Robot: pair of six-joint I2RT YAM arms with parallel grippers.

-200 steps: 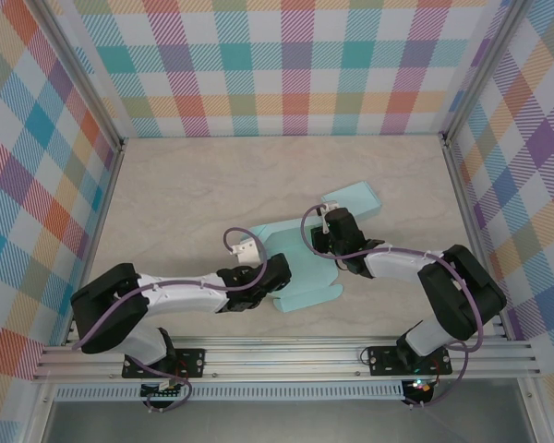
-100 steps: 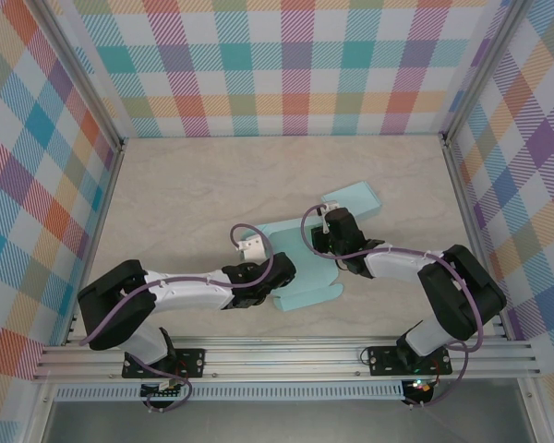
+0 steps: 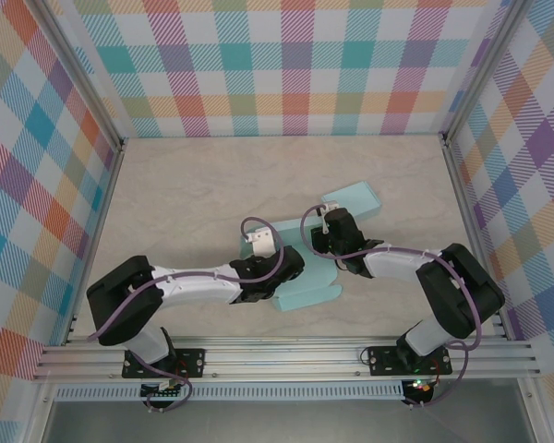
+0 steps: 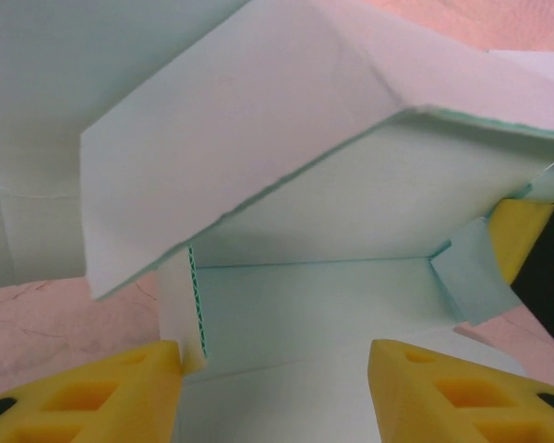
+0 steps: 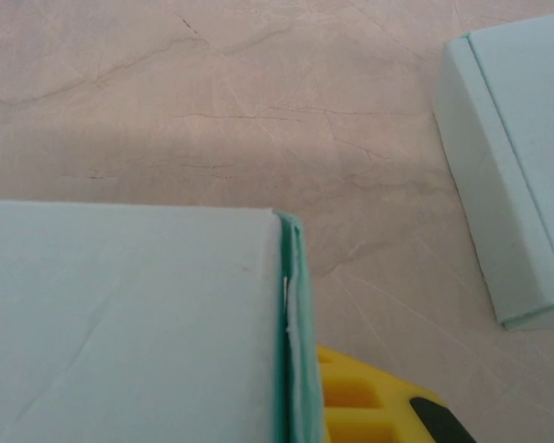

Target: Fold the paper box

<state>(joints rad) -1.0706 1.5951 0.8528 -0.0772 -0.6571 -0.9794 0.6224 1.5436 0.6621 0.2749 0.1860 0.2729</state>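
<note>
The mint-green paper box (image 3: 312, 293) lies partly folded in the middle of the table, with a separate (image 3: 355, 197), closed box to the far right. My left gripper (image 3: 291, 268) reaches into it from the left. In the left wrist view its yellow fingers (image 4: 83, 397) stand apart over the box's floor panel (image 4: 305, 305), and the left finger touches a raised corrugated side wall (image 4: 180, 305). A large flap (image 4: 258, 138) leans overhead. My right gripper (image 3: 325, 242) is shut on the box's doubled wall (image 5: 294, 351), with one yellow finger (image 5: 369, 406) showing beside it.
The marble-look tabletop (image 3: 185, 194) stretches bare to the left and back. Checked walls and metal rails (image 3: 277, 355) ring the workspace. The separate, closed box rests flat on the table beyond my right gripper.
My left gripper has slid right, further over the box, and its jaws have narrowed. The right arm and its grip have not moved.
</note>
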